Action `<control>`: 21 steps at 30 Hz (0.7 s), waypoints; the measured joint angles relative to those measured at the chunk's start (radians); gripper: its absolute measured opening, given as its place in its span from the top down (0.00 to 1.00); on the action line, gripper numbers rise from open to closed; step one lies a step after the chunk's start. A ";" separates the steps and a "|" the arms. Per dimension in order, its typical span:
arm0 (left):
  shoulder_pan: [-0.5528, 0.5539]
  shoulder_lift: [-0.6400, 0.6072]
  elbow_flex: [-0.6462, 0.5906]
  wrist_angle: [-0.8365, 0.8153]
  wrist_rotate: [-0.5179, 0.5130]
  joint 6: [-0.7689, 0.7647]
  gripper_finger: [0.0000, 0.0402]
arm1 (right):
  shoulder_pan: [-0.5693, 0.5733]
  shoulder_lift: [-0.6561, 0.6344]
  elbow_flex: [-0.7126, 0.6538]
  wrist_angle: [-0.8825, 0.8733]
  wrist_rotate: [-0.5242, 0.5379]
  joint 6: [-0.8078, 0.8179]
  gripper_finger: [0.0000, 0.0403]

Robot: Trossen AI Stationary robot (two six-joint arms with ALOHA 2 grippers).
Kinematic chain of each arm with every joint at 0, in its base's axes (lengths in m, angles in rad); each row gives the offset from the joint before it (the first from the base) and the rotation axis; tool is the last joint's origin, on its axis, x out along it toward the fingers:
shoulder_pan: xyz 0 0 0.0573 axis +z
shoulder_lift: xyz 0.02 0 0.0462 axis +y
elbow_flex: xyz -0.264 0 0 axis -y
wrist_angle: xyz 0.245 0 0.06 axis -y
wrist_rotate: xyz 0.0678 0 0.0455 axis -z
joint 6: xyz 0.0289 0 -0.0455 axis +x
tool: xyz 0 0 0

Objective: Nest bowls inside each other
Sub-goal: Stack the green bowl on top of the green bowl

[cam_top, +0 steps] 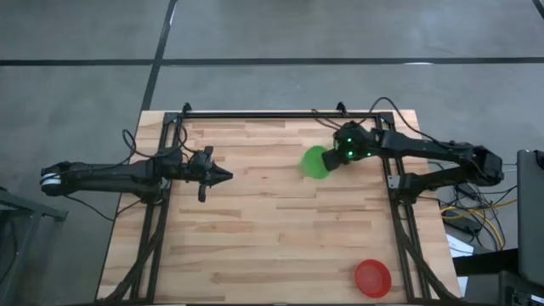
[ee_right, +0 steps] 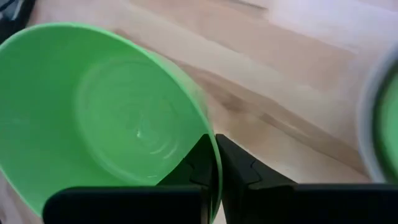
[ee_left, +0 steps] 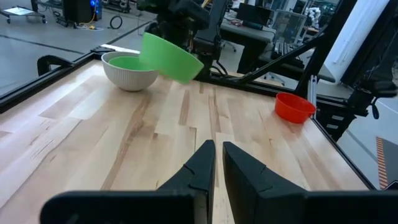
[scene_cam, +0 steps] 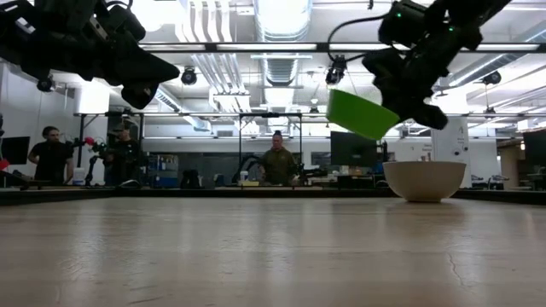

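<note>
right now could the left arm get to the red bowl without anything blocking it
Probably yes. The left gripper is shut and holds nothing, and only bare table lies between it and the red bowl at the near right corner. The right gripper holds a green bowl aloft, well away. Whether it can stretch that far is uncertain.

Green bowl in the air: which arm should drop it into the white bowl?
Right. The right gripper is shut on the green bowl's rim, tilted above the table close to the white bowl, which already holds green inside. The left gripper is shut, empty, well off to the left.
</note>
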 joint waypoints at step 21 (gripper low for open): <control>0.000 0.000 -0.001 0.000 0.000 0.000 0.91 | -0.342 -0.158 0.084 -0.499 0.160 -0.044 0.98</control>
